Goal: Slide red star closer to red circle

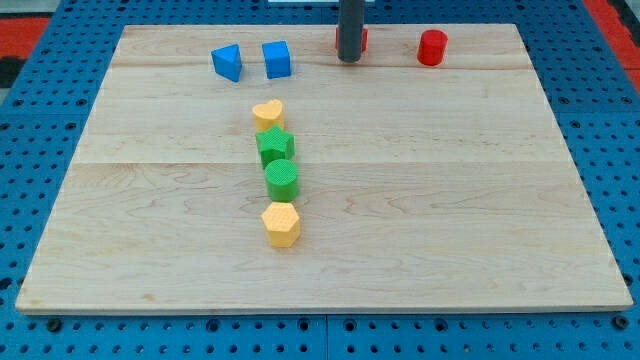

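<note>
Camera view first, and it is the only one. My tip [349,60] stands near the desk's [480,220] far edge, the rod dark and upright, with no jaws to part or close: this end effector is a bare rod, so its state is simply a point resting at desk height. The red star [362,40] sits right behind my tip, mostly hidden by the rod, only a sliver of red showing on either side of it; whether I touch it I cannot tell. The red circle [432,47] lies well to the view's right of my tip, at about the same depth.

Further from my tip, to the view's left, sit a blue block [227,62] and a blue cube [277,59]. Toward the view's bottom runs a column: yellow heart [268,114], green star [275,146], green circle [282,180], yellow hexagon [281,224].

I judge the star light, rigid and easy to slide on smooth wood. Its points may make it spin, so I should press on its left flank, centred, and push rightward toward the circle.
</note>
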You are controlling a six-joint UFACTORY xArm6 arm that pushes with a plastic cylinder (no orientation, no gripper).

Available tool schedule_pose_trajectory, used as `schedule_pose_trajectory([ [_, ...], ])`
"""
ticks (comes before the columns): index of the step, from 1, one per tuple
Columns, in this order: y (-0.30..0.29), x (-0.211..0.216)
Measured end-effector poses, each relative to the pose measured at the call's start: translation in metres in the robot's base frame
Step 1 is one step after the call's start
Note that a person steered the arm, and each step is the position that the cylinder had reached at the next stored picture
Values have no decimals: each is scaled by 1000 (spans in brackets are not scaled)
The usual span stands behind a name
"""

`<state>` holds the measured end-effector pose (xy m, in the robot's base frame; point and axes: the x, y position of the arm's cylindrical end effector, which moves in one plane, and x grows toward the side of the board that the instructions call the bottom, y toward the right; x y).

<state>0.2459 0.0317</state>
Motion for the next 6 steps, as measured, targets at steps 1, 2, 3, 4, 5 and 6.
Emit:
schedule_pose_trajectory([
  [1,-34,0],
  [2,-53,-6],
  [3,-74,-23],
  [4,-34,-43],
  [5,13,-34],
  [6,39,-18],
])
